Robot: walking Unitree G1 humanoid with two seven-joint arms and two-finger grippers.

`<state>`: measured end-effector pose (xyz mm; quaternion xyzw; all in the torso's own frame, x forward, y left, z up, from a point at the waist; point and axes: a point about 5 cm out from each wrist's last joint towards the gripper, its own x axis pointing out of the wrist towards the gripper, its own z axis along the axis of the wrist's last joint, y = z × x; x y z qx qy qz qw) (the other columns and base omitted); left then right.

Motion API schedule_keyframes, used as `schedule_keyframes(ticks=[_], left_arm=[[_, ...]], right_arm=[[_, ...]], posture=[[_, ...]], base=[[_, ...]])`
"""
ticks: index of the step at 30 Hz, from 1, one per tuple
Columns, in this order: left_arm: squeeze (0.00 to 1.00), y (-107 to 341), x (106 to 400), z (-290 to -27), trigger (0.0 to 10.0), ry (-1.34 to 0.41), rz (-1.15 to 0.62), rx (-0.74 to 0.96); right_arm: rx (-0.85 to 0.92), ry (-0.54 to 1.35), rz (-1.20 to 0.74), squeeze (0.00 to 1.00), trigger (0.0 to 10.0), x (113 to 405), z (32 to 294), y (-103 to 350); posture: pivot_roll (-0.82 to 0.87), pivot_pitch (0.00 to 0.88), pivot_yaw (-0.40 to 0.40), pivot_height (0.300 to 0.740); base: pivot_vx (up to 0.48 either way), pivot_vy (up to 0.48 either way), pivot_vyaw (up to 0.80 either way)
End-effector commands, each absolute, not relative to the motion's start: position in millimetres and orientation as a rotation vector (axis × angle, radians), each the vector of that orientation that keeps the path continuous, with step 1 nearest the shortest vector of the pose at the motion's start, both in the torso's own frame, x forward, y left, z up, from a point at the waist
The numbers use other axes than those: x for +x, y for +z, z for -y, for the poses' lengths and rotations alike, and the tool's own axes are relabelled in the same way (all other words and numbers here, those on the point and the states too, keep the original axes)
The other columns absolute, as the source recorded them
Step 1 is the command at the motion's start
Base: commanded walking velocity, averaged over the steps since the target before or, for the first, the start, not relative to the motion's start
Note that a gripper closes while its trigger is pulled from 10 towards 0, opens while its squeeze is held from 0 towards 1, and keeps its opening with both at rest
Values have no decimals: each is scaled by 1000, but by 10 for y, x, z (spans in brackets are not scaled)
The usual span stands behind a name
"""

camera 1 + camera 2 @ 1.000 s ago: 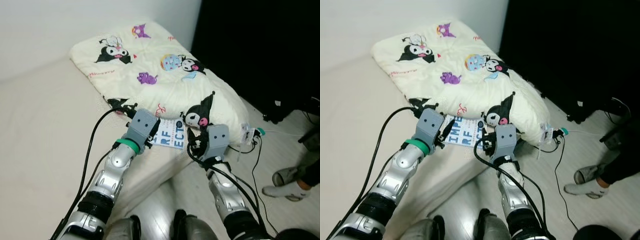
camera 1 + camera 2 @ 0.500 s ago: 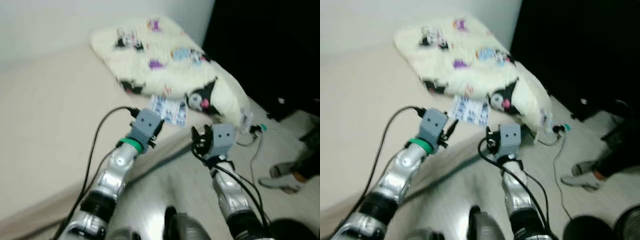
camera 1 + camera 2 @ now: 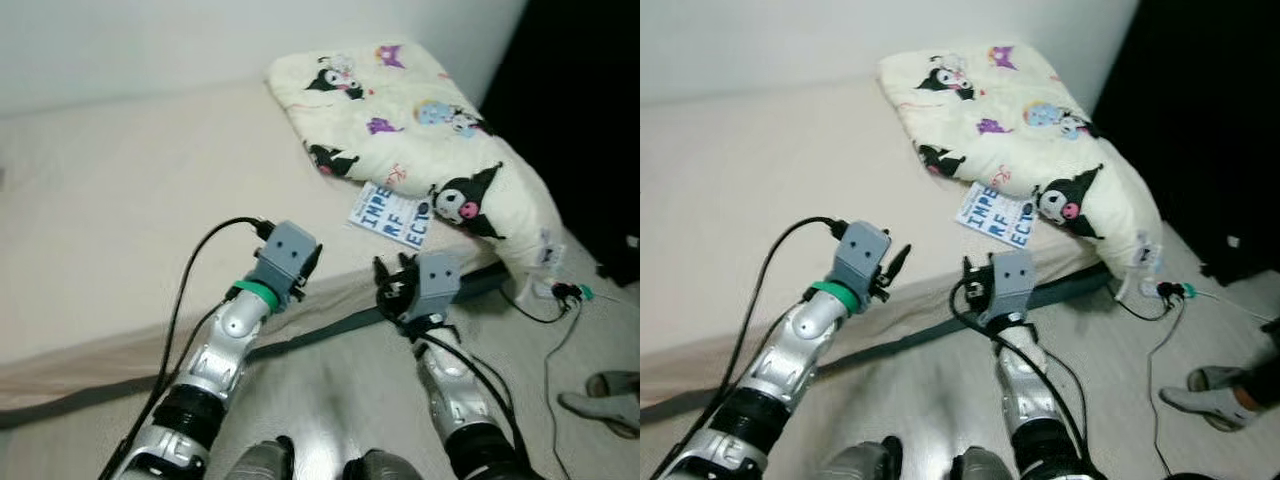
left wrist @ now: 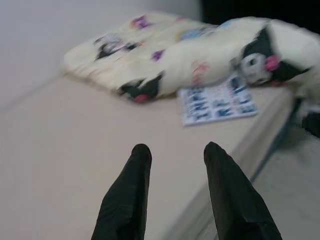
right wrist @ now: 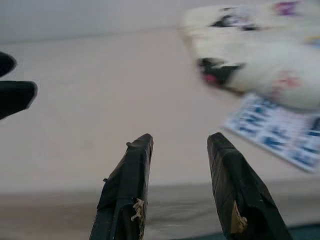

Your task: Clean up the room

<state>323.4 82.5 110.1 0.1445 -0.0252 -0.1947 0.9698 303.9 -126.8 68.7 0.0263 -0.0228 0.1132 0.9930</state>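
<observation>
A cream quilt point(image 3: 420, 130) printed with cartoon characters lies folded on the far right of the beige bed point(image 3: 130, 200). A white booklet with blue letters point(image 3: 392, 214) rests flat on the mattress, half under the quilt's near edge. My left gripper point(image 4: 174, 150) hovers open over the bed's front edge, with the booklet ahead of it. My right gripper point(image 5: 177, 141) is open too, held just off the mattress edge, and nothing sits between its fingers.
A white wall point(image 3: 200, 40) backs the bed. A dark curtain point(image 3: 590, 120) stands to the right. Cables and a small plug point(image 3: 565, 293) trail on the pale floor beside the bed corner. A person's slippered foot point(image 3: 600, 400) is at the right edge.
The camera has swung left and back, so quilt and booklet now sit farther right and farther from both grippers. Both grippers stay open.
</observation>
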Motion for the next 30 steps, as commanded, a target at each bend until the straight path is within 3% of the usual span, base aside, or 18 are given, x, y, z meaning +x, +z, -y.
schedule_keyframes(ticks=[1, 16, 30], left_arm=[[0, 1057, 3214, -819, 10000, -397, 30, 292], [0, 1023, 3213, -830, 10000, -395, 13, 298], [0, 997, 3195, -817, 10000, -413, 17, 321]], right_arm=[[62, 222, 31, 0, 10000, 3022, 1287, 659], [68, 213, 28, 0, 10000, 3019, 1298, 653], [81, 202, 19, 0, 10000, 3016, 1318, 640]], posture=[[-36, 46, 64, 740], [-38, 46, 65, 740], [-39, 48, 63, 740]], base=[[0, 0, 775], [0, 0, 718], [0, -54, 0]])
